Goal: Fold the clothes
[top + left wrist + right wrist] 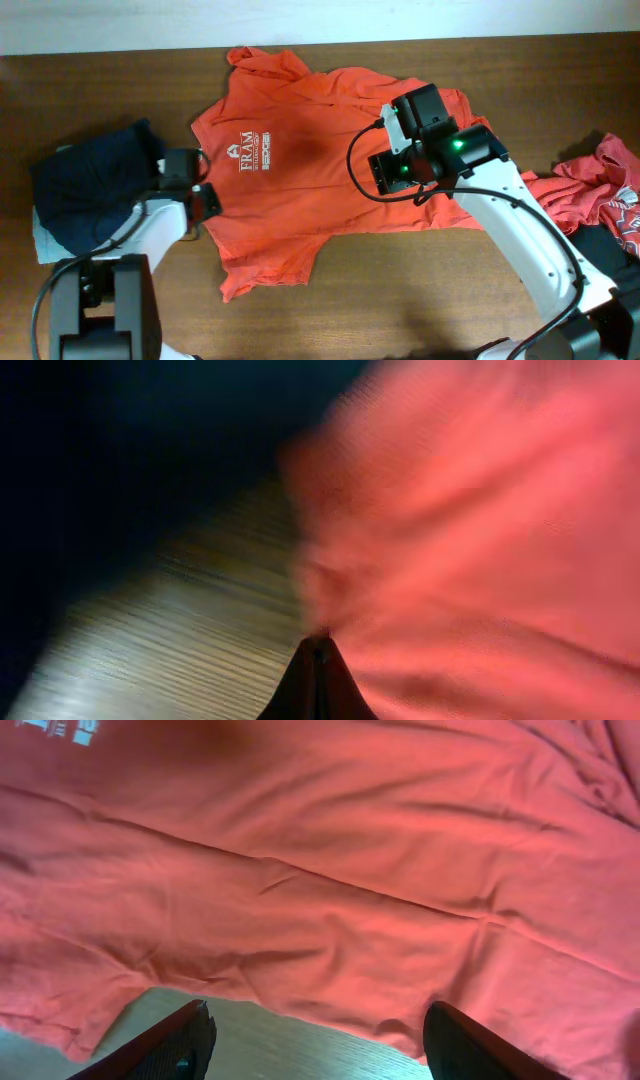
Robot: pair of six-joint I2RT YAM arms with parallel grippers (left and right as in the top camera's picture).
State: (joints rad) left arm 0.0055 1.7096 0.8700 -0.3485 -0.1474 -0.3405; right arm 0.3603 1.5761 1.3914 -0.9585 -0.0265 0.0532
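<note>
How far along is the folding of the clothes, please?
Done: dark pieces sit stacked at left. In hand: the orange T-shirt lies spread flat, unfolded; left gripper shut at its edge, right gripper open over its hem. Left: the crumpled pile at right.

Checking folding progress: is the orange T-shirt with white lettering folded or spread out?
Spread: the orange T-shirt lies open and flat, white lettering showing, mildly wrinkled.

white "FRAM" on orange-red T-shirt (318, 185) — chest print, smaller lines unreadable

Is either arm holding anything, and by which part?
The left gripper, jaws shut, seems to pinch the orange T-shirt at its side edge. The right gripper is open, holding nothing.
</note>
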